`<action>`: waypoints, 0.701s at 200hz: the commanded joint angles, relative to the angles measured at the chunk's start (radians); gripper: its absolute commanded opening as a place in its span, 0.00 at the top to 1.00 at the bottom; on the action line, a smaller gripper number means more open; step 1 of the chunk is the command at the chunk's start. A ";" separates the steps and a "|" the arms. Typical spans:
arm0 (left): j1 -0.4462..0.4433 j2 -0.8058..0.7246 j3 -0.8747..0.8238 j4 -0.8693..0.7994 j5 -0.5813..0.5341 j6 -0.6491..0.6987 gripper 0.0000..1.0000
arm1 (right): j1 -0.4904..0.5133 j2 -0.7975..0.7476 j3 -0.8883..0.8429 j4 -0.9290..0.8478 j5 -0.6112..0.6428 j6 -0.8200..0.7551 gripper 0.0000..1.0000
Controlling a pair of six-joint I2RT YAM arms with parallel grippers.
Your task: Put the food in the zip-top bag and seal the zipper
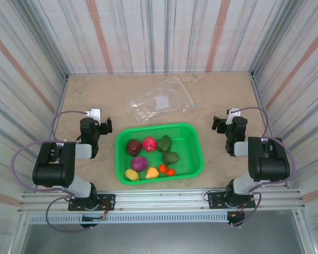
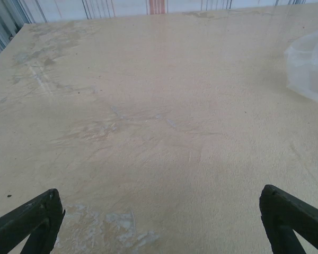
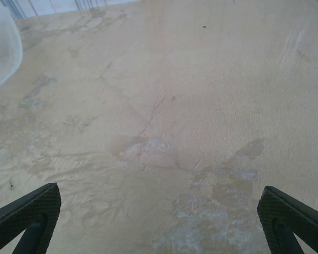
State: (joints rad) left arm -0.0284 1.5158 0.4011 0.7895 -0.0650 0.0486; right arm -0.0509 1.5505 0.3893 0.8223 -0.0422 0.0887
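Here, the food (image 1: 139, 163) sits in the green basket (image 1: 197, 151), between the two arms. The zip-top bag (image 1: 160, 105) lies flat on the table (image 1: 85, 95), just behind the basket. The left gripper (image 1: 107, 125) and the right gripper (image 1: 218, 123) hang on each side of the basket, apart from it. Both have their fingers spread wide and hold nothing. Each wrist camera sees a corner of the bag, cut off at the picture's edge. The zipper is too small to make out.

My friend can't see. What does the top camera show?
A green plastic mesh basket holds small toy fruits and vegetables. A clear crinkly zip-top bag lies beyond it. Black left arm and right arm flank the basket, jaws open.
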 commanded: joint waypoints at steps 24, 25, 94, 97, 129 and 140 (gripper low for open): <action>-0.001 -0.008 -0.005 0.025 -0.013 -0.005 0.01 | -0.004 -0.004 0.008 0.008 0.017 -0.005 0.01; -0.001 -0.008 -0.005 0.025 -0.013 -0.006 0.01 | -0.004 -0.005 0.008 0.008 0.017 -0.006 0.01; -0.001 -0.008 -0.005 0.028 -0.014 -0.006 0.01 | -0.003 -0.003 0.008 0.009 0.014 -0.006 0.01; -0.001 -0.007 -0.005 0.026 -0.014 -0.007 0.01 | -0.004 -0.003 0.008 0.009 0.014 -0.006 0.01; -0.001 -0.009 -0.002 0.020 -0.011 -0.006 0.01 | -0.004 -0.001 0.006 0.015 0.015 -0.005 0.01; -0.001 -0.010 -0.002 0.019 -0.009 -0.007 0.01 | -0.004 -0.005 0.008 0.005 0.013 -0.005 0.01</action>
State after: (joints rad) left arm -0.0284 1.5154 0.4000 0.7967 -0.0650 0.0483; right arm -0.0509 1.5505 0.3893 0.8299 -0.0422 0.0887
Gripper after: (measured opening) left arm 0.986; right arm 0.989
